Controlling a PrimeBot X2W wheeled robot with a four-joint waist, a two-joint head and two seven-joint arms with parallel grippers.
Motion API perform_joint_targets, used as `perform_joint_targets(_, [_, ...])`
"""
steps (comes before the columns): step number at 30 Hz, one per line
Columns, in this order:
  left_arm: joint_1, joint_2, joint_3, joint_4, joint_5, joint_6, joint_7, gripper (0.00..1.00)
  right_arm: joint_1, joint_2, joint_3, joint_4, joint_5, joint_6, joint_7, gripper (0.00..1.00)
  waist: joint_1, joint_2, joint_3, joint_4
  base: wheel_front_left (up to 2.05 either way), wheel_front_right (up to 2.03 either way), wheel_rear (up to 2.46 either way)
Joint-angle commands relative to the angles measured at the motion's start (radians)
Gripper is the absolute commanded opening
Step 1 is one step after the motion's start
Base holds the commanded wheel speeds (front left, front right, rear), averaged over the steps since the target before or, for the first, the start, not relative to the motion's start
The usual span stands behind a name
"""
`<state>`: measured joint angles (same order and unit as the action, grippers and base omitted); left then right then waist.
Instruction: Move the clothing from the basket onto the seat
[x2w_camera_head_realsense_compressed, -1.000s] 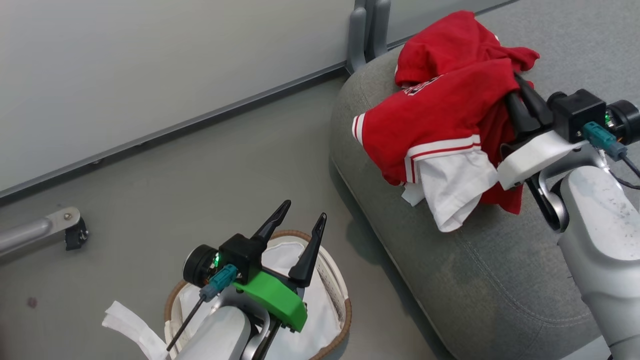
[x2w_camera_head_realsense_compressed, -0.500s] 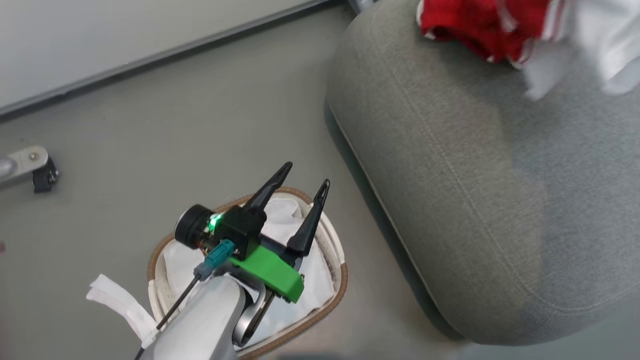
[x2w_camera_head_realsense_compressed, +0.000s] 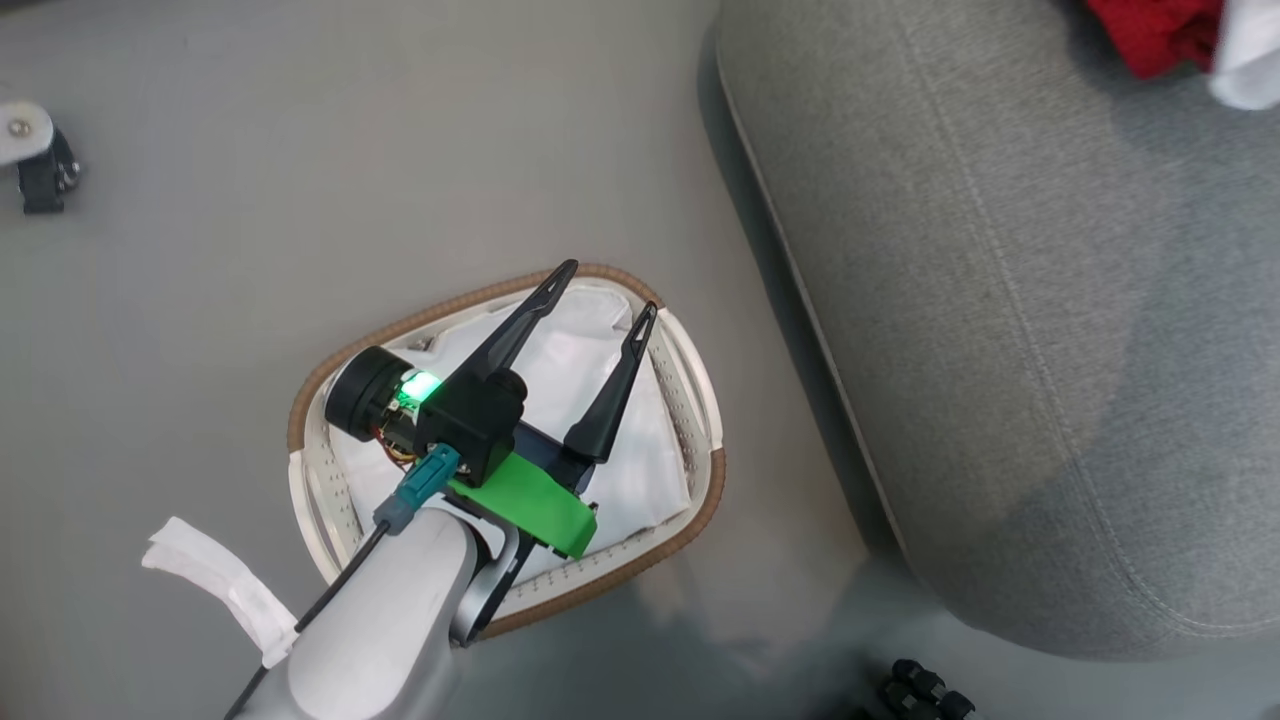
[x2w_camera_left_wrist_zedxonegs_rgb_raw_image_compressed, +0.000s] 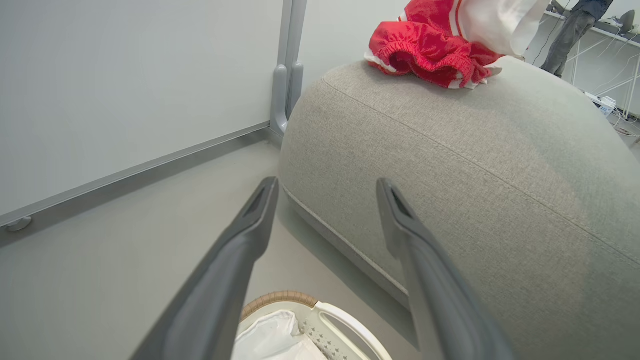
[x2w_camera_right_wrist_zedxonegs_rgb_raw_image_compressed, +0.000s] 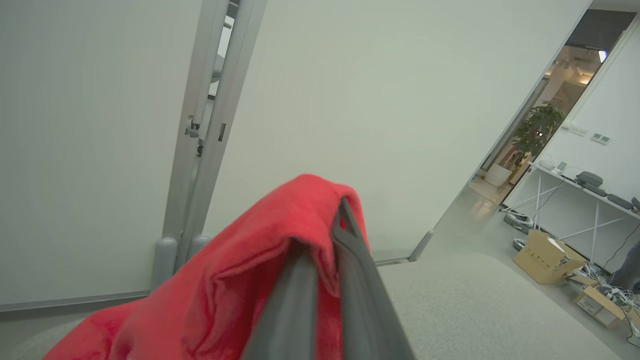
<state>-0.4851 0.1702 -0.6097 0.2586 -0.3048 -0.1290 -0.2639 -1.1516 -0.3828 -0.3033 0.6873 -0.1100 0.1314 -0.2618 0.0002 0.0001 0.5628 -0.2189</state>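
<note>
Red fabric, the clothing (x2w_camera_right_wrist_zedxonegs_rgb_raw_image_compressed: 240, 280), is draped over and pinched between the right gripper's (x2w_camera_right_wrist_zedxonegs_rgb_raw_image_compressed: 325, 235) two fingers, which are pressed tight together and held up above the grey seat (x2w_camera_head_realsense_compressed: 1000, 350). From the left wrist view more red cloth with white trim lies bunched on the seat's top, close to where the cushion rounds away. That is my first worry: a heap that near a curved edge could slide off toward the floor (x2w_camera_head_realsense_compressed: 300, 200) if the arm tugs it. The second is the release. The cloth wraps over one finger, so when the jaws part it may cling and get dragged along as the arm pulls away. Down by the basket (x2w_camera_head_realsense_compressed: 716, 480), the left gripper (x2w_camera_head_realsense_compressed: 611, 287) hangs with its fingers spread wide and nothing between them, right over the white sheet (x2w_camera_head_realsense_compressed: 640, 450) lining it. I see no red in the basket, though the arm hides part of it. A dip there would likely catch the sheet, or tip the light basket.
</note>
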Motion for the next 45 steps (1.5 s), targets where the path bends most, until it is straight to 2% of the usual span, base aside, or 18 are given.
perform_joint_targets(1, [-0.019, 0.007, 0.008, -0.003, 0.008, -0.003, -0.001, 1.00, 0.035, 0.015, -0.014, 0.011, -0.010, -0.001, -0.004, 0.00, -0.0002, -0.0001, 0.065, 0.033, 0.00, 0.00, 0.00])
perform_joint_targets(5, [-0.017, 0.007, 0.018, -0.002, 0.011, -0.003, -0.001, 1.00, 0.124, 0.063, -0.041, 0.021, -0.033, -0.001, -0.004, 0.00, -0.0002, -0.0001, 0.076, 0.035, 0.00, 0.00, 0.00])
perform_joint_targets(12, [0.002, 0.010, 0.035, 0.003, 0.015, -0.003, -0.001, 1.00, 0.219, 0.109, -0.051, 0.006, -0.043, -0.001, -0.004, 0.00, -0.0002, -0.0001, 0.067, 0.026, 0.00, 0.00, 0.00])
perform_joint_targets(14, [0.007, 0.011, 0.037, 0.002, 0.018, -0.003, -0.001, 1.00, 0.238, 0.118, -0.051, -0.017, -0.050, -0.001, -0.004, 0.22, -0.0002, -0.0001, 0.058, 0.021, 0.00, 0.00, 0.00])
perform_joint_targets(15, [0.010, 0.011, 0.038, 0.002, 0.017, -0.003, -0.001, 1.00, 0.252, 0.124, -0.048, -0.034, -0.054, -0.001, -0.004, 0.47, -0.0002, -0.0001, 0.052, 0.019, 0.00, 0.00, 0.00])
perform_joint_targets(16, [0.012, 0.011, 0.041, 0.001, 0.018, -0.003, -0.001, 1.00, 0.262, 0.130, -0.043, -0.047, -0.058, -0.001, -0.004, 0.92, -0.0002, -0.0001, 0.046, 0.017, 0.00, 0.00, 0.00])
perform_joint_targets(17, [0.014, 0.010, 0.048, -0.005, 0.022, -0.003, -0.001, 1.00, 0.276, 0.136, -0.039, -0.059, -0.061, -0.001, -0.003, 1.00, -0.0002, -0.0001, 0.039, 0.015, 0.00, 0.00, 0.00])
perform_joint_targets(24, [0.041, -0.012, 0.088, -0.018, 0.022, -0.003, -0.001, 1.00, 0.368, 0.153, 0.000, -0.119, -0.095, -0.001, -0.003, 1.00, -0.0002, -0.0001, -0.030, 0.013, 0.00, 0.00, 0.00])
perform_joint_targets(31, [0.088, -0.035, 0.164, -0.007, 0.001, -0.003, -0.001, 1.00, 0.425, 0.161, 0.051, -0.128, -0.068, -0.001, -0.003, 1.00, -0.0002, -0.0001, -0.151, 0.036, 0.00, 0.00, 0.00])
perform_joint_targets(37, [0.149, -0.057, 0.270, -0.018, -0.005, -0.003, -0.001, 1.00, 0.452, 0.179, 0.113, -0.130, -0.035, -0.001, -0.003, 1.00, -0.0002, -0.0001, -0.268, 0.074, 0.00, 0.00, 0.00])
perform_joint_targets(45, [0.256, -0.086, 0.442, -0.028, 0.006, -0.003, -0.001, 1.00, 0.528, 0.250, 0.179, -0.115, 0.019, -0.001, -0.003, 1.00, -0.0002, -0.0001, -0.396, 0.128, 0.00, 0.00, 0.00])
